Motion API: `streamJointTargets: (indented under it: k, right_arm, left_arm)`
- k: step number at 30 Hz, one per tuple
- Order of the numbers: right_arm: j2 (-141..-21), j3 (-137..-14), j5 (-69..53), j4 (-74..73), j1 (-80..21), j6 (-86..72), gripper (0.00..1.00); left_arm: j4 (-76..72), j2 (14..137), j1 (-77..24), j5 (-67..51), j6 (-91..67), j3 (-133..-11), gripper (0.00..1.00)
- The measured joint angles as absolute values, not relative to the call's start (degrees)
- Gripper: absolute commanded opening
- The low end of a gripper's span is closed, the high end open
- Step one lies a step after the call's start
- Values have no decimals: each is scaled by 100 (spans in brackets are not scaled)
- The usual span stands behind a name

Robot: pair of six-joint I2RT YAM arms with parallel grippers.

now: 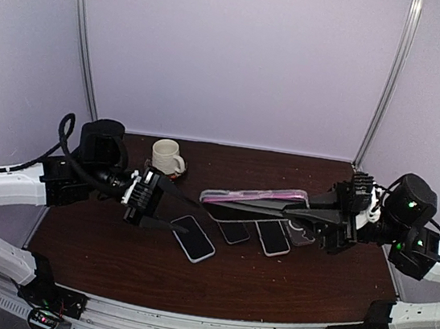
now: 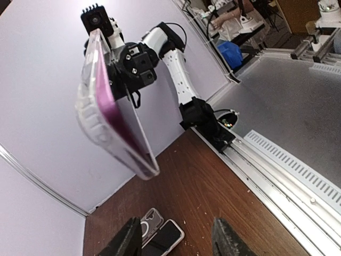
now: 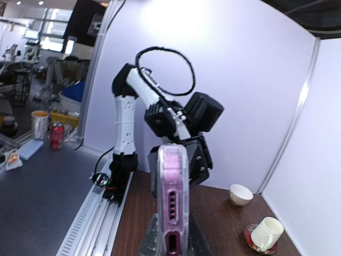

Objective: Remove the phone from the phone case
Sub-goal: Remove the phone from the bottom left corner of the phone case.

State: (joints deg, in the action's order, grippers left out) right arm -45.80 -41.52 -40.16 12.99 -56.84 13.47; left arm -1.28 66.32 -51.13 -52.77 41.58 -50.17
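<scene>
The phone case point(image 1: 256, 196) is held raised above the middle of the table point(image 1: 110, 256), lying roughly level, with its long axis running from 3 o'clock toward 9 o'clock. It is clamped at its 3 o'clock end by the right gripper point(image 1: 303, 209), whose fingers are clenched on the shell. This end grip appears chosen so that the rest of the case is left free for the other arm.

The phone point(image 2: 109, 106) is judged to sit inside the case, as pink shows through the clear shell, though this cannot be confirmed.

The left gripper point(image 1: 185, 214) is positioned at 9 o'clock, just short of the case's free end and slightly lower. Its fingers point(image 2: 128, 240) are spread and nothing is held between them. This pose is judged to be a readying for a pinch or push on the free end.

Three loose phones point(image 1: 192, 238) lie on the table below, toward 6 o'clock. A mug point(image 1: 167, 158) stands at 11 o'clock, well apart from the work.
</scene>
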Motion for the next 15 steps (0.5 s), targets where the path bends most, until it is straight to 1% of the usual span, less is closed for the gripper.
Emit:
streamJointTargets:
  k: [3, 7, 15]
  right_arm:
    - [-4488, -3948, -3562, 2082, -5684, 849, 0]
    - [-4462, -3763, -3282, 2967, -5688, 274, 0]
    - [-4720, -3756, -3210, 3913, -5802, -360, 0]
  left_arm:
    - [-681, 6685, -5105, -5299, 3745, -5028, 46]
    - [-1409, 6814, -5103, -5393, 3116, -5103, 43]
    - [-3236, 7024, -5094, -5424, 1695, -5124, 40]
